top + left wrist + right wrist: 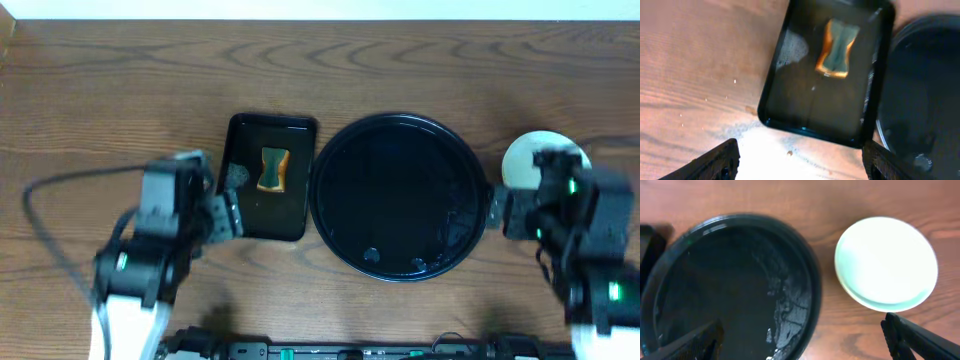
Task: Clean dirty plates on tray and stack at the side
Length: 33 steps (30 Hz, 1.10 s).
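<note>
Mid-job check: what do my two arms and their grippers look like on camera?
Left arm and right arm: boxy black housings, white lower links, small green lights. A thin black cable loops out beside the left one. Both grippers' fingers are plain matte black.

Rectangular black tray [805,102] lies tilted across the upper centre on the wooden worktop [700,65]. Inside it lies a sponge [836,47], orange-edged with a grey-green face, upper middle. A pale foam patch [790,50] sits near the tray's left wall. Round black tray [925,90] is just beside it at right, its surface wet. Glare on worktop below the rectangular tray; a few specks. Fingers [715,162] at the bottom corners, wide apart, nothing between.
</note>
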Tool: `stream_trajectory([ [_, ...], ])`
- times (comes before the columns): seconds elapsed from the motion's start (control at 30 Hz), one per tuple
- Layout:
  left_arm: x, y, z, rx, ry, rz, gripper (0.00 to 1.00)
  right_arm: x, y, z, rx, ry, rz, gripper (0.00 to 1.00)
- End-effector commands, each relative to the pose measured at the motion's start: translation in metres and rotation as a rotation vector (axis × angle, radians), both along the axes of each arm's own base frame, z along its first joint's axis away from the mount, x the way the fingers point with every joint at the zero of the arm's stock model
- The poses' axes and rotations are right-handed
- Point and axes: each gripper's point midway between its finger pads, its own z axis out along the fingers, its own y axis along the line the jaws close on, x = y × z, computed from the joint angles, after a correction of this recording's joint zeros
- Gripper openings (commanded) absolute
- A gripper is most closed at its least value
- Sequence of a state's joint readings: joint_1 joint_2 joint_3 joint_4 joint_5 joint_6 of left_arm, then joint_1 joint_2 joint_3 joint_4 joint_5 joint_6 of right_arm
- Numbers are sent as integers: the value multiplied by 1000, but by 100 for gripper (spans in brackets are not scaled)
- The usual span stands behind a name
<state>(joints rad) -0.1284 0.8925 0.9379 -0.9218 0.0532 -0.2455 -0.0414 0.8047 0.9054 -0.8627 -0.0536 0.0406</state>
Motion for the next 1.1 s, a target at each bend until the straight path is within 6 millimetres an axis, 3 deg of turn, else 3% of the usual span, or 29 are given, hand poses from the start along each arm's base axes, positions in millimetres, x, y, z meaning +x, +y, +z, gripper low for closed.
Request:
stream_trajectory([
  [0.0,-16,2,9,0,-96,-17,86,-19,-3,1,-27,-70,-20,99],
  [0.23,-34,4,39,-20,-256,-16,87,-51,-2,-1,-26,-98,-19,99],
  [0.6,-36,4,42,-22,-273,-16,87,-84,-1,-36,-22,98,-17,99],
  [0.87,-36,4,42,-22,-273,-16,87,-85,-1,-36,-22,98,-16,99],
  [1.07,-36,4,42,-22,-273,-16,88,-78,6,-17,-19,-48,19,99],
])
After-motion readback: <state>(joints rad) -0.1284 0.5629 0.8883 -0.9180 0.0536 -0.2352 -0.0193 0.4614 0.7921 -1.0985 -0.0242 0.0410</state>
